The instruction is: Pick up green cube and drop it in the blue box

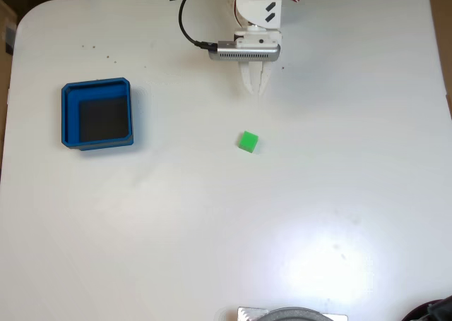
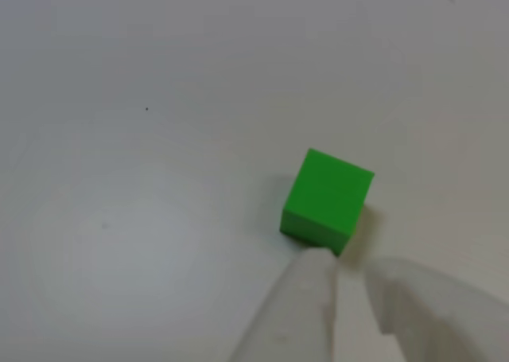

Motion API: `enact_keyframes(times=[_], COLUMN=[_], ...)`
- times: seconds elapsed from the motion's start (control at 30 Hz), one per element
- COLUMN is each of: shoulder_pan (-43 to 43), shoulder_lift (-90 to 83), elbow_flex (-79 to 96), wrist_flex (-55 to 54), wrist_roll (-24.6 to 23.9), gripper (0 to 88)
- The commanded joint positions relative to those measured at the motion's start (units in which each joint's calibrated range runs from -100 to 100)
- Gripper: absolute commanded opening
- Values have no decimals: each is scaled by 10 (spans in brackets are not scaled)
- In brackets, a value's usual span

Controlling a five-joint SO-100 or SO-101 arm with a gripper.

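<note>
Green cube (image 1: pixel 248 141) sits loose on the white surface (image 1: pixel 339 194), well apart from the blue box (image 1: pixel 69 116). My end effector (image 1: pixel 255 89) hangs short of it, fingers nearly together; descending like this, I'd likely knock it aside.

The fixed view looks straight down from high above the whole surface (image 1: pixel 212 229), arm at 12 o'clock. The other view sits close, low behind the hand (image 2: pixel 350 270), facing the cube (image 2: pixel 328 199), which both views share (image 1: pixel 248 141).
</note>
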Motion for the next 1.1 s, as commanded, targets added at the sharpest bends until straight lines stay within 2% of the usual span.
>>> enact_keyframes(times=[0.0, 0.17, 0.53, 0.87, 1.07], shoulder_pan=[0, 0, -2, -2, -2], shoulder_lift=[36, 83, 180, 269, 337], elbow_flex=[-76, -126, -290, -377, -427], wrist_flex=[-8, 19, 176, 181, 181], wrist_roll=[-1, -1, -2, -69, -76], gripper=[41, 41, 41, 41, 41])
